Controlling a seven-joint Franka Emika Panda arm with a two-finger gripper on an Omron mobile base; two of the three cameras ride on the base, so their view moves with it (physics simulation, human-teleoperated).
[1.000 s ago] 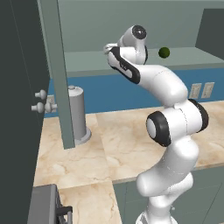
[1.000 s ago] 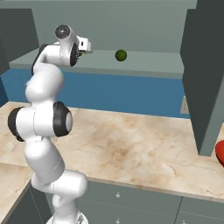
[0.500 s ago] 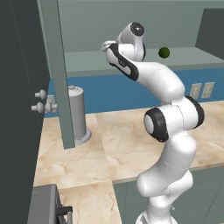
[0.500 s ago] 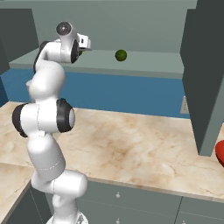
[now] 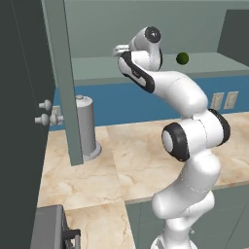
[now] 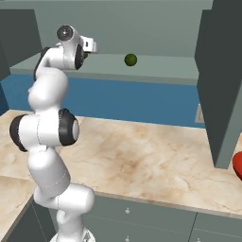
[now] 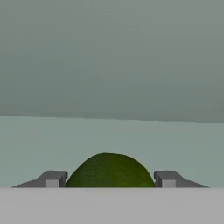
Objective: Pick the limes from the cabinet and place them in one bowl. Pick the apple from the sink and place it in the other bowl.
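In the hand view we see, nearest to us, a lime [image 7: 109,170] between the two dark fingertips [image 7: 52,179] of the gripper [image 7: 109,180]. The fingers stand apart, one on each side of the fruit, and we cannot tell if they touch its skin, so we cannot say if they grasp it or are only spread around it. The lime is round like a ball, so it has no long axis and points in no direction that we can name. Its skin is dark green, a little mottled, without shine. Only its upper half shows above the bottom band. It lies on the pale green shelf [image 7: 112,144] of the cabinet, and behind it rises the grey-green back wall.

In the base views the white arm reaches up to this shelf, with the hand [image 5: 124,49] at shelf height. On the shelf [image 6: 156,64] sits the lime [image 6: 130,59]; we see it also from the left side [image 5: 182,58]. It is the same small dark green ball.

The open cabinet door [image 6: 222,80] hangs at the right, and under it the edge of the red bowl [image 6: 237,165] rests on the marble counter [image 6: 142,156]. On the left a grey canister [image 5: 86,127] stands on the counter.
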